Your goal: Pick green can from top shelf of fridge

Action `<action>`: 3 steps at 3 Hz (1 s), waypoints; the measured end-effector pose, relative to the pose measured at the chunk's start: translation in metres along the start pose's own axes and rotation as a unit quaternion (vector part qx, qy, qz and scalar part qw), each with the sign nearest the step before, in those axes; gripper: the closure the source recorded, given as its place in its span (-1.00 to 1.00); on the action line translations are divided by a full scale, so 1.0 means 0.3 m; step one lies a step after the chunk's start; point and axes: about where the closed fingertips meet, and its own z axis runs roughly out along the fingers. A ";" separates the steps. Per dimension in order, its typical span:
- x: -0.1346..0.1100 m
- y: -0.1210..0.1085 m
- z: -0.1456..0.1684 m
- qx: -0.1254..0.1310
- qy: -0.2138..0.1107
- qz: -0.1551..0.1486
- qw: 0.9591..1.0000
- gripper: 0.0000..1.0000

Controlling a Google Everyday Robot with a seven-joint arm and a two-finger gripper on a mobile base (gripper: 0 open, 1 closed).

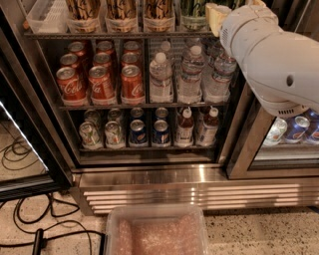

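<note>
The green can (193,11) stands on the top shelf (124,35) of the fridge (149,177), in a clear tray at the right end, next to three tan-and-black tall cans (121,10). Only its lower part shows; the top is cut off by the frame edge. My gripper (214,17) is at the top right, just to the right of the green can at shelf height. My white arm (271,60) reaches in from the right and hides the shelf's right end.
Red cola cans (102,74) and water bottles (189,74) fill the middle rack, with small cans and bottles (144,129) below. The neighbouring cooler with blue cans (294,129) is at right. A clear bin (157,231) sits at the bottom, and cables (25,219) lie on the floor at left.
</note>
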 end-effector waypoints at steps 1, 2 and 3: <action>-0.018 -0.002 -0.003 0.012 0.001 -0.006 1.000 -0.18; -0.018 -0.002 -0.003 0.012 0.001 -0.006 1.000 -0.36; -0.018 -0.001 -0.003 0.012 0.000 -0.006 1.000 -0.30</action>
